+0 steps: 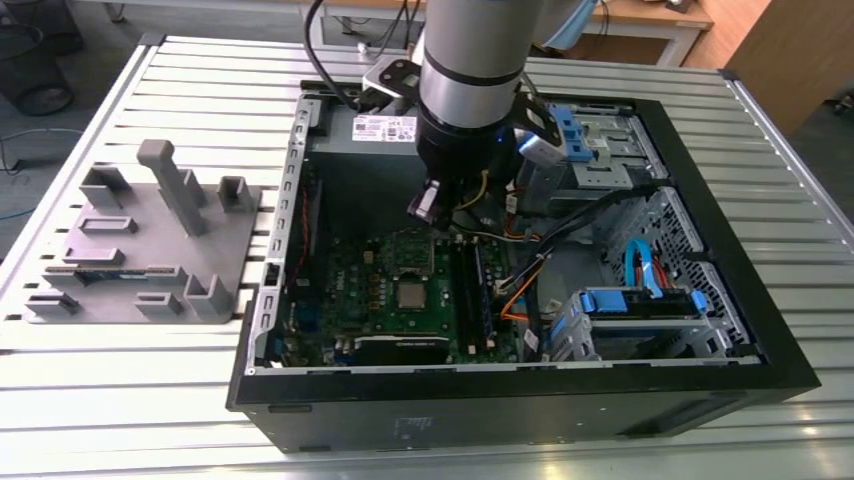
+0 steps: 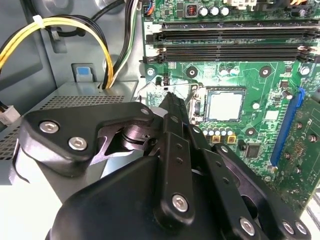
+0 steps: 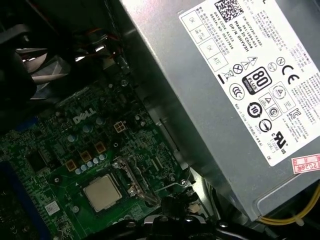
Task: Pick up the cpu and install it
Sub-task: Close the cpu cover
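A slatted metal surface [image 1: 801, 250] carries an open black computer case [image 1: 534, 400] and, at the exterior view's left, a grey block-studded tray [image 1: 134, 240] lying apart from the case. Inside the case, a grey power supply [image 3: 225, 85] with printed labels sits along the far wall, and a green motherboard [image 1: 400, 290] lies flat on the case floor, with blue-handled drive bays [image 1: 641, 300] toward the exterior view's right. The robot arm [image 1: 467, 70] descends from above into the case, its wrist over the motherboard's far edge. The tool [image 2: 172, 102] points toward the socket, its black fingers [image 2: 175, 130] drawn together with nothing seen between them, the tip just short of the socket's metal frame [image 3: 132, 182]. Yellow cables [image 2: 75, 25] run beside the power supply, and long black memory slots [image 2: 230, 42] lie beyond the socket. The cpu [image 2: 226, 106], silver-grey and square, lies flat within the socket in both wrist views and appears in the exterior view [image 1: 411, 294] near the board's centre.
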You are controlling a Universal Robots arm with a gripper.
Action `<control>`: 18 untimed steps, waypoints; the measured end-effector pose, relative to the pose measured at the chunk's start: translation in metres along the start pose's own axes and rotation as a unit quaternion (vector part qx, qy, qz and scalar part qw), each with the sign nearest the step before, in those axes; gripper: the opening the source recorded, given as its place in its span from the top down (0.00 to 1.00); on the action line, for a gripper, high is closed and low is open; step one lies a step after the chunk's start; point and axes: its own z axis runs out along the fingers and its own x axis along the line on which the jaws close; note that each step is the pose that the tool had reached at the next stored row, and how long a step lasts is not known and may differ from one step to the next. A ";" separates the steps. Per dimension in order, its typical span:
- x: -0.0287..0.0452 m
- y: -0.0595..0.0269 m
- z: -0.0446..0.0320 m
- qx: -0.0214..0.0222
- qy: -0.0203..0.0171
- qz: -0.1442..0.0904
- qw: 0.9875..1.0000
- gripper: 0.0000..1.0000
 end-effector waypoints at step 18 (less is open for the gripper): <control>0.0132 -0.0082 -0.0011 -0.001 0.000 -0.012 1.000 0.89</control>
